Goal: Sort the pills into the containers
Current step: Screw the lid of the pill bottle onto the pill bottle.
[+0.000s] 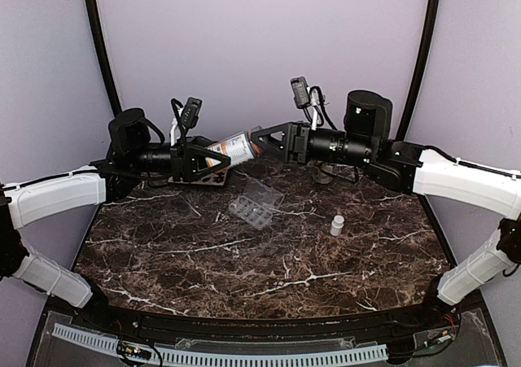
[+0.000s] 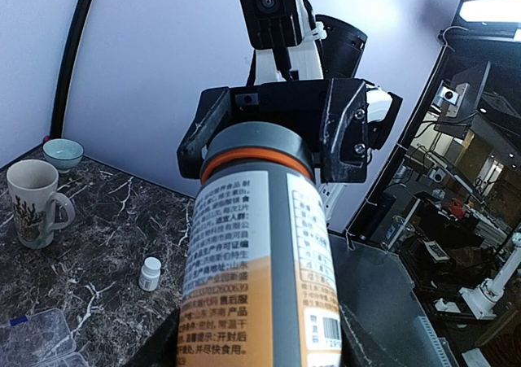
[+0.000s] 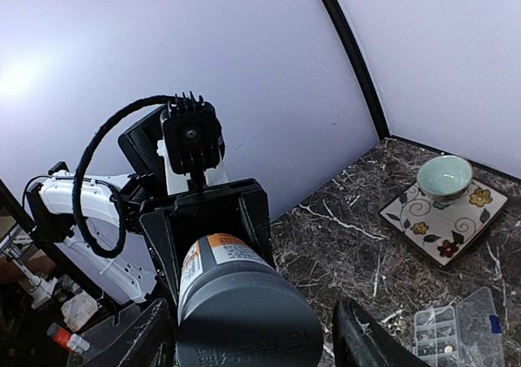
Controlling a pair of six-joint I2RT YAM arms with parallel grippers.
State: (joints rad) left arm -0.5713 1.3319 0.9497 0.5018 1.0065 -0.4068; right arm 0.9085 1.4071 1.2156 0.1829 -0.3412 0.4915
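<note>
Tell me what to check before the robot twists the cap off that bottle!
1. Is the left claw gripping the bottle? ok.
2. Is the right claw around the cap? ok.
3. Is the right claw tight on the cap? not yet.
4. Is the organizer lid open? ok.
5. Is the white bottle away from the organizer? ok.

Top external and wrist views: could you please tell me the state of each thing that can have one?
pill bottle: capped, held roughly level in the air.
left end effector: shut on the pill bottle.
right end effector: open, straddling the cap.
pill organizer: lid open.
small white bottle: upright, capped.
mug: upright.
bowl: upright on a tile.
</note>
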